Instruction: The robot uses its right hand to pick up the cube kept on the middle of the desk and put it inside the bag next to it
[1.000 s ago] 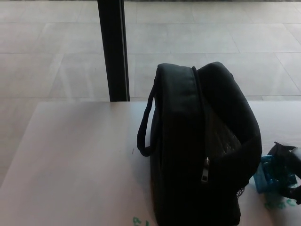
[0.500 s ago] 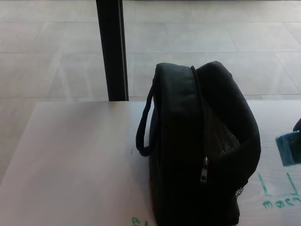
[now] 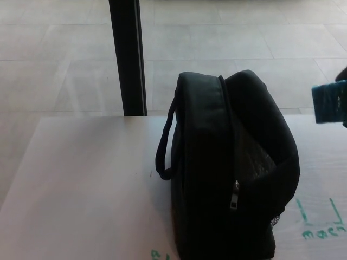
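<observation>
A black bag (image 3: 227, 168) stands upright on the white desk (image 3: 81, 184), its zip running down the front and a loop handle on its left side. At the right edge of the head view a teal cube (image 3: 328, 102) hangs well above the desk, level with the bag's top. My right hand (image 3: 343, 76) is shut on the cube; only a dark sliver of it shows at the frame edge. The left hand does not show.
A black vertical post (image 3: 127, 57) stands behind the desk's far edge. Green handwriting (image 3: 322, 219) marks the desk right of the bag. A tiled floor lies beyond.
My right hand has lifted the teal cube from the desk beside the bag up to the height of the bag's top. The green writing under it is now uncovered.
</observation>
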You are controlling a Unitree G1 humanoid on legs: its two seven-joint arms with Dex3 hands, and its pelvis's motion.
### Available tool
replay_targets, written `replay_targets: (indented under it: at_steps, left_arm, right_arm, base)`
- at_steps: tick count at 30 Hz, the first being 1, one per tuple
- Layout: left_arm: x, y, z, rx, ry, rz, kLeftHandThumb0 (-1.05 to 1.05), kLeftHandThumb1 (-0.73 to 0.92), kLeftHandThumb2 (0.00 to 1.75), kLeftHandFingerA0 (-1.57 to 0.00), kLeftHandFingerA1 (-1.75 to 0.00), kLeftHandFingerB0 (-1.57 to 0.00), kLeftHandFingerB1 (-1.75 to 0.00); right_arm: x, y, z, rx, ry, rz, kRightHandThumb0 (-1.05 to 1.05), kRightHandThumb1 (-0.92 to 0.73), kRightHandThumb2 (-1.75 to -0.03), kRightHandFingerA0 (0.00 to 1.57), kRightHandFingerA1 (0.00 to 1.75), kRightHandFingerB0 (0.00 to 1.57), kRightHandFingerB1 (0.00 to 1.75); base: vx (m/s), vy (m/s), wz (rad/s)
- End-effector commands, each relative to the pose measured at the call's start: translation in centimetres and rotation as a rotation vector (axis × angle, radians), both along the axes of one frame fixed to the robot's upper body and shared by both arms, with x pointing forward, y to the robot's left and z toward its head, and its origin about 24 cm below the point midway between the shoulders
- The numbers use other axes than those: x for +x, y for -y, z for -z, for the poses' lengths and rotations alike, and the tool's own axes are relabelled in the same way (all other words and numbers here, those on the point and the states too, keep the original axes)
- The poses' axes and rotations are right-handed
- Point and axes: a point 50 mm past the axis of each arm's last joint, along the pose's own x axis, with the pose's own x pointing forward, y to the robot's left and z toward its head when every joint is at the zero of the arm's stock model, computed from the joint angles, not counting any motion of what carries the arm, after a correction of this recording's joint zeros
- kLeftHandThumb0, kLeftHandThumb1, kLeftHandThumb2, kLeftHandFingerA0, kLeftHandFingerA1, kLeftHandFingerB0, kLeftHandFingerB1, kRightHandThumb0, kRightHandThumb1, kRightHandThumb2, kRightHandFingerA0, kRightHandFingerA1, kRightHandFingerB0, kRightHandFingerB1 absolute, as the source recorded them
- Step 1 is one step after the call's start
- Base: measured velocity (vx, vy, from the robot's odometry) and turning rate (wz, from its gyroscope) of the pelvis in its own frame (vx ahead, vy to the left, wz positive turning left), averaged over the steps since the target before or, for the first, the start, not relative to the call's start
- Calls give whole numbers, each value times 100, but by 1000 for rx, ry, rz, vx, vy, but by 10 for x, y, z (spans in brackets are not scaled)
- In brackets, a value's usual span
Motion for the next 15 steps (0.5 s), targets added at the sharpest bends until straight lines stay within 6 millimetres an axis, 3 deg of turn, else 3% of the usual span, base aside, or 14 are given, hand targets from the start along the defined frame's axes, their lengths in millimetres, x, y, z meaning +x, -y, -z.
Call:
replay_targets:
  at_steps: [1, 2, 4, 5, 6, 7, 11, 12, 13, 15]
  left_arm:
    - [-2, -3, -3, 26, 0, 17, -80, 54, 85, -21, -55, -16, -47]
    - [-2, -3, -3, 13, -1, 6, -77, 68, 60, -24, -51, -18, -38]
    - [-2, -3, -3, 9, -3, 3, -77, 68, 60, -24, -52, -18, -38]
    - [-2, -3, -4, 30, -5, 16, -79, 54, 84, -20, -54, -16, -47]
    - [-2, -3, -3, 23, -3, 15, -77, 69, 60, -25, -51, -18, -38]
    - [-3, -4, -3, 27, -3, 17, -80, 54, 85, -21, -55, -16, -47]
    - [-4, -4, -2, 6, 4, -5, -78, 54, 84, -20, -55, -15, -47]
    - [-4, -4, -2, 2, 2, -6, -76, 69, 60, -24, -53, -17, -39]
    - [-4, -4, -1, 0, 2, -15, -78, 53, 84, -21, -55, -16, -47]
    - [-4, -5, -1, 0, -3, -25, -78, 53, 85, -22, -56, -16, -47]
  right_arm:
    - [-1, -23, -21, 66, 20, -102, -22, -57, -107, 86, 175, 73, 159]
    - [-2, -28, -24, 74, 43, -133, -21, -50, -113, 88, 175, 75, 162]
    - [-3, -34, -28, 87, 50, -156, -23, -50, -115, 89, 175, 77, 163]
    - [-7, -43, -33, 78, 72, -198, -18, -49, -114, 86, 175, 74, 166]
    - [-8, -47, -36, 71, 78, -200, -17, -51, -112, 86, 175, 74, 165]
    - [-9, -50, -38, 71, 93, -215, -15, -51, -113, 87, 175, 75, 163]
    - [-12, -60, -50, 77, 113, -245, -15, -50, -115, 87, 175, 76, 163]
    - [-14, -65, -56, 82, 125, -277, -16, -49, -120, 89, 175, 77, 162]
    - [-15, -69, -60, 79, 128, -296, -17, -50, -121, 89, 175, 76, 162]
    - [-17, -72, -62, 54, 129, -318, -20, -49, -121, 93, 175, 78, 160]
  base:
    - [0, 0, 0]
    - [0, 0, 0]
    - [0, 0, 0]
    - [0, 0, 0]
    - [0, 0, 0]
    - [0, 0, 0]
    - [0, 0, 0]
    - [0, 0, 0]
    - [0, 0, 0]
    - [0, 0, 0]
